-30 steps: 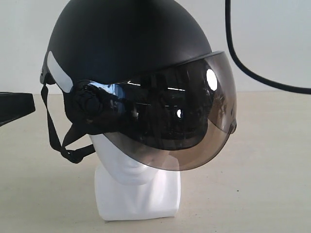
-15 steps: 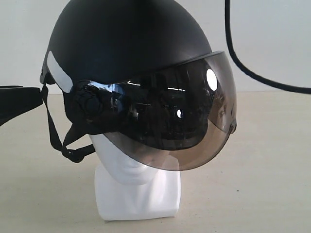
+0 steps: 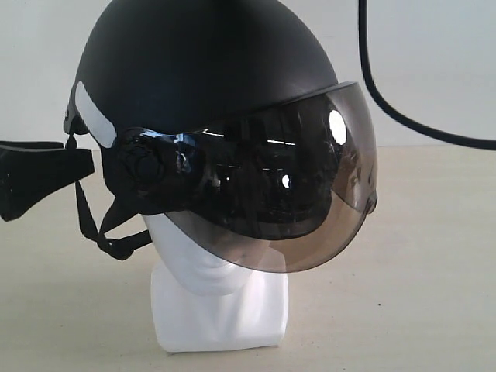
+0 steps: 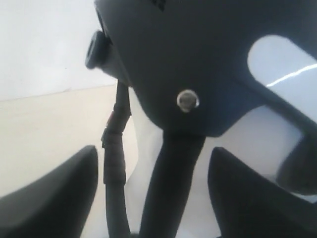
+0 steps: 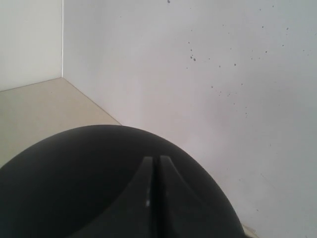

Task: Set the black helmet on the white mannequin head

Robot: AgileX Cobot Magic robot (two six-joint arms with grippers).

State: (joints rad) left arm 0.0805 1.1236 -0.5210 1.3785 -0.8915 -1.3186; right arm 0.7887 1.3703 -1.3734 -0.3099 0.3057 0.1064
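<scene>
Only right wrist view shows closed jaws at black helmet (image 5: 64,198).

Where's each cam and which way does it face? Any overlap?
Exterior: low, near tabletop level, facing the matte black visored helmet on the glossy white mannequin head; the left gripper shows at left.
Left wrist: close at the helmet's rim, facing its silver rivet and black chin strap between open fingers.
Right wrist: over the crown, facing the white wall; the right gripper, shut, shows.
Shared: all see the helmet.
</scene>
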